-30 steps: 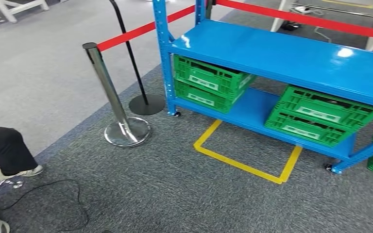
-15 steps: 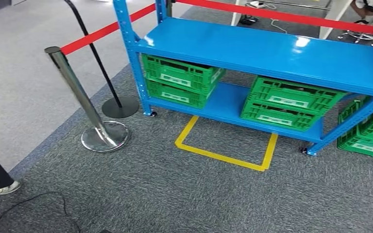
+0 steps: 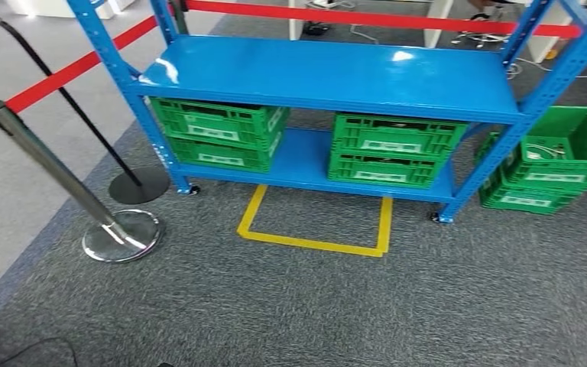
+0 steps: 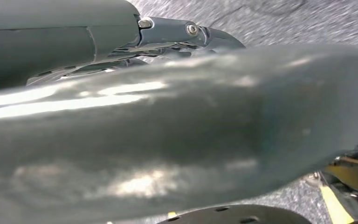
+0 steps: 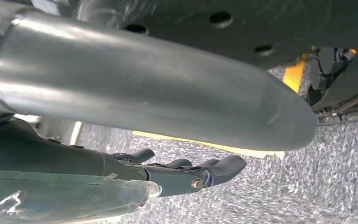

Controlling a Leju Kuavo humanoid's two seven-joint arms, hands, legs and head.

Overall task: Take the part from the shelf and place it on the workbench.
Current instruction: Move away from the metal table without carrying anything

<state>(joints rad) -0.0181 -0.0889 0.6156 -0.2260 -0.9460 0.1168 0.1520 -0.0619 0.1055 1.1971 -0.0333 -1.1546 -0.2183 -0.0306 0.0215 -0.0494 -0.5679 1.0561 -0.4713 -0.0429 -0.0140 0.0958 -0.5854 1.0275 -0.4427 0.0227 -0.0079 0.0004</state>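
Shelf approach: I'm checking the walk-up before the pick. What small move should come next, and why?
Probably a short step forward toward the yellow floor marking in front of the blue shelf. Carpet lies between the camera and that marking, the green crates on the lower level sit beyond it, and the right hand hangs near the floor holding nothing, so reaching looks premature.

I saw a chrome stanchion (image 3: 61,180) holding red belt (image 3: 61,70) beside a black-based post (image 3: 138,185). Yellow floor tape (image 3: 317,243) marked the grey carpet (image 3: 351,306).

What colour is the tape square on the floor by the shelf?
Yellow, clearest in the head view.
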